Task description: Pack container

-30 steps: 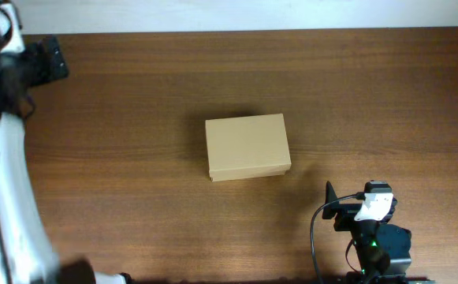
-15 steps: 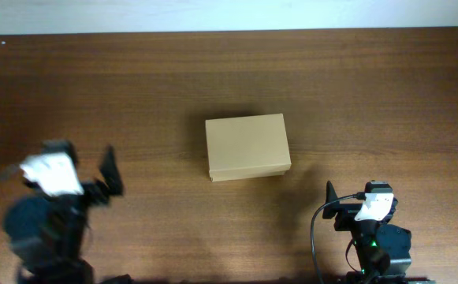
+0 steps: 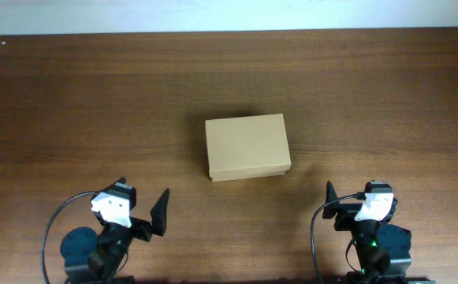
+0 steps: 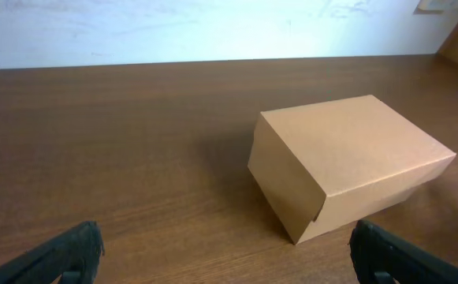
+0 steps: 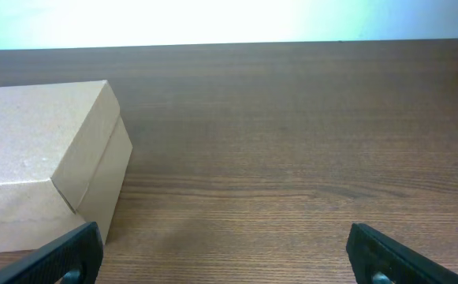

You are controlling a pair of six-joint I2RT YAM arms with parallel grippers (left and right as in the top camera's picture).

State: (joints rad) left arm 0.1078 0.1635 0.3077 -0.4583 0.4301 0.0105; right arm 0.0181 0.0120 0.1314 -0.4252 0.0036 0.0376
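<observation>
Left hand (image 4: pixel 227 259) has swung nearside, spread wide; right hand (image 5: pixel 225 254) still, also open; overhead alone shows both flanking the closed container (image 3: pixel 247 147).

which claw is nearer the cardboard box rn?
Right, only marginally. Right claw sits open off the near-right corner of the cardboard box; left claw, also open, off the near-left corner. Neither touches it.

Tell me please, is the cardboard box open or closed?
Closed. The lid lies flat on the box, and its front lip hangs down over the side wall.

Top-down overhead; low wrist views toward container (image 3: pixel 247 147)
</observation>
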